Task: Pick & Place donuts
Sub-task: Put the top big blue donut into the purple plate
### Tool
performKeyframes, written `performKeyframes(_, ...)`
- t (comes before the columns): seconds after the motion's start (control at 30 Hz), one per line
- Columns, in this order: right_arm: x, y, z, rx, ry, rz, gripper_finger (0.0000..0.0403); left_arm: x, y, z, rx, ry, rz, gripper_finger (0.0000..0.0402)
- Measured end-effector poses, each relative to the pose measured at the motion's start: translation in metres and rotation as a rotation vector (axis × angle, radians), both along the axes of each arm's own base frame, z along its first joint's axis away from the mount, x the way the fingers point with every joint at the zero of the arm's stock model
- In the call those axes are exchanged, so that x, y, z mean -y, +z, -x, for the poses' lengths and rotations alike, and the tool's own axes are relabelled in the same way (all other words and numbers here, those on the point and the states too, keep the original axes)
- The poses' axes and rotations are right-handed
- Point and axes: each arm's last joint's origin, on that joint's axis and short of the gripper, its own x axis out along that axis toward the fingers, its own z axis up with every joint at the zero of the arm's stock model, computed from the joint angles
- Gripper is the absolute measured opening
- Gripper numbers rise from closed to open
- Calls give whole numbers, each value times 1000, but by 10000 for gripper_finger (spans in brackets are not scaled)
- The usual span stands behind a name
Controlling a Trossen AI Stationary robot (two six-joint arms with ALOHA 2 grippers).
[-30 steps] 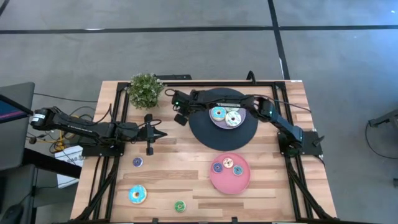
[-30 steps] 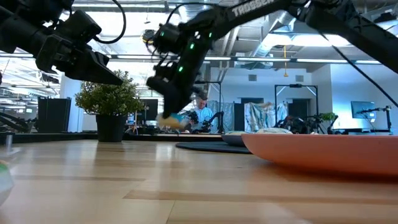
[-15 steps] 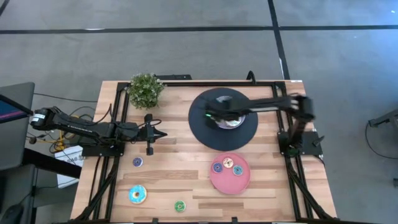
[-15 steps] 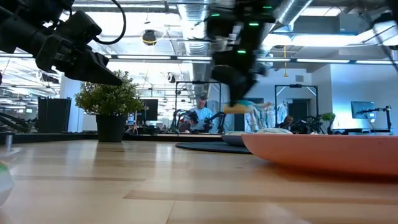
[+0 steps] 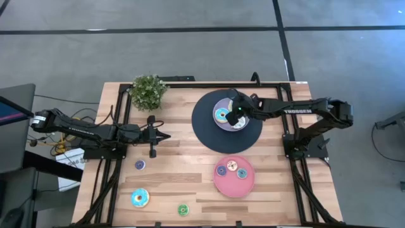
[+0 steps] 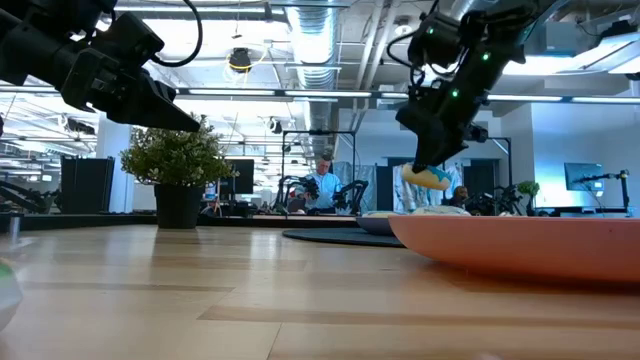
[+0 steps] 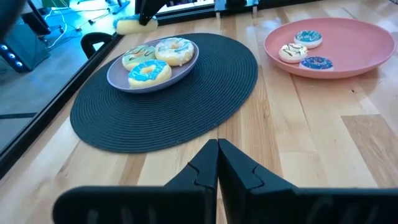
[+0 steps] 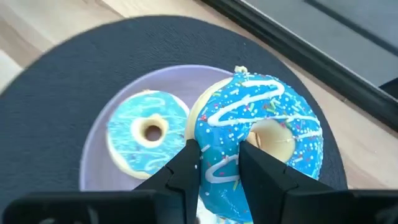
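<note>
Roughly halfway, by my judgement: on the table point(image 5: 171, 171), the black disc point(image 5: 205, 130) carried the lavender plate point(image 5: 221, 106) near its middle, already bearing large donuts point(image 7: 149, 71). The pink plate point(image 5: 248, 185), toward six o'clock of the disc, held three small donuts point(image 5: 231, 170). The right hand point(image 8: 219, 163) hung over the lavender plate, fingers clamped on a blue-iced donut point(image 8: 261, 146) not yet set down. Three loose donuts point(image 5: 140, 197) lay at the table's seven o'clock. The left hand point(image 7: 217, 163) waited at nine o'clock, fingers closed, empty.
</note>
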Motion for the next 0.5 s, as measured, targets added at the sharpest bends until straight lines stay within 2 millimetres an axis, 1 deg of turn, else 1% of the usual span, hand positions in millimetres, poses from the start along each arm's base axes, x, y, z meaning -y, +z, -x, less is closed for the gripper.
performKeyframes(0.2,13,-17,-3,-60,5,-28,97,0,0,0,-2,3,-2,0)
performKeyframes(0.4,17,-25,-8,-80,29,-31,97,0,0,0,-5,4,-6,0)
performKeyframes(0.5,18,-27,-6,-98,26,-45,97,0,0,0,-5,4,-6,0)
